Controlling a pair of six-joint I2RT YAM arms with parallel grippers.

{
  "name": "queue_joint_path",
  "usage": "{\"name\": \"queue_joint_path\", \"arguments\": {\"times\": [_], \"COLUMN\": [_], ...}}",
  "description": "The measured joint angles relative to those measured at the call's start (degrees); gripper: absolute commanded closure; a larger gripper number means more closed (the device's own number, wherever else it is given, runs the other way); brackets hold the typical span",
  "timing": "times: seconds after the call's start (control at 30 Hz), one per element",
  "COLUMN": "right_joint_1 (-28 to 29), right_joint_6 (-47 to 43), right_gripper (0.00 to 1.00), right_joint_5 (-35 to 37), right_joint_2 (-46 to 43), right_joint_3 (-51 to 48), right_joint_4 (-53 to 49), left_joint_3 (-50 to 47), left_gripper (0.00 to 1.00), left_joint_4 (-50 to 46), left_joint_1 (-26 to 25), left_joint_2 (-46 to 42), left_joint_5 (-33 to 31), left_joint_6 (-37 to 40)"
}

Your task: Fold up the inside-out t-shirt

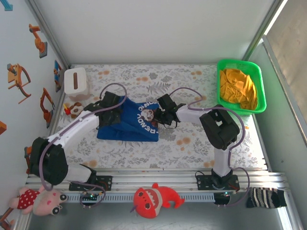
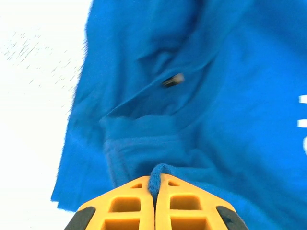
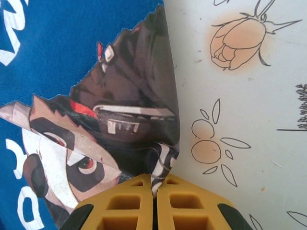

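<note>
Clamped shut at the left gripper [image 2: 154, 184], yellow fingers [image 2: 124, 206] pressed together on a raised ridge of the t-shirt [image 2: 216, 96], with blue cloth poking up between the tips. Just beyond the tips, creased folds and a loose flap. Farther off to its left, pale tablecloth [image 2: 33, 120].

Closed as well at the right gripper [image 3: 154, 184], pinching a cloth edge that bears a printed cartoon face [image 3: 96, 143]. Ahead and to its left, more blue with white lettering. To its right, flowered tablecloth.

From above, spread out between the two grippers, one at each side edge. Well beyond the left gripper, a white tissue box [image 1: 75, 80]. Far off to the right of the right gripper, a green basket [image 1: 261, 91] holding an orange garment [image 1: 237, 88].
</note>
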Motion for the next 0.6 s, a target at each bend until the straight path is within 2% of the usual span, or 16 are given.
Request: {"name": "queue_joint_path", "arguments": {"times": [0.03,0.07,0.13,0.2,0.3,0.4,0.6], "right_joint_1": [0.0,0.0,0.0,0.0,0.0,0.1,-0.2], "right_joint_6": [0.0,0.0,-0.2,-0.6,-2.1,-4.5,-10.8], "right_gripper": [0.93,0.93,0.87,0.76,0.66,0.61,0.58], "right_joint_5": [0.0,0.0,-0.1,-0.3,-1.1,-0.9,1.6], "right_joint_2": [0.0,0.0,0.0,0.0,-0.1,-1.1,-2.0], "right_joint_3": [0.0,0.0,0.0,0.0,0.6,1.1,8.2], "right_joint_4": [0.0,0.0,0.0,0.0,-0.2,-3.6,-13.0], "left_joint_3": [-2.6,-5.2,-9.8,-13.4,-15.4,-14.4,-6.4], "left_gripper": [1.0,0.95,0.72,0.45,0.27,0.21,0.17], "left_joint_4": [0.1,0.2,0.5,0.2,-1.0,-1.6,-0.7], "left_joint_1": [1.1,2.1,3.6,5.0,6.2,6.3,6.3], "left_joint_2": [-1.6,-2.9,-4.8,-6.4,-9.2,-12.5,-13.6], "left_joint_5": [0.2,0.5,1.3,1.7,1.4,0.8,2.5], "left_joint_6": [-1.1,-2.4,-4.9,-7.7,-11.3,-12.9,-13.0]}}
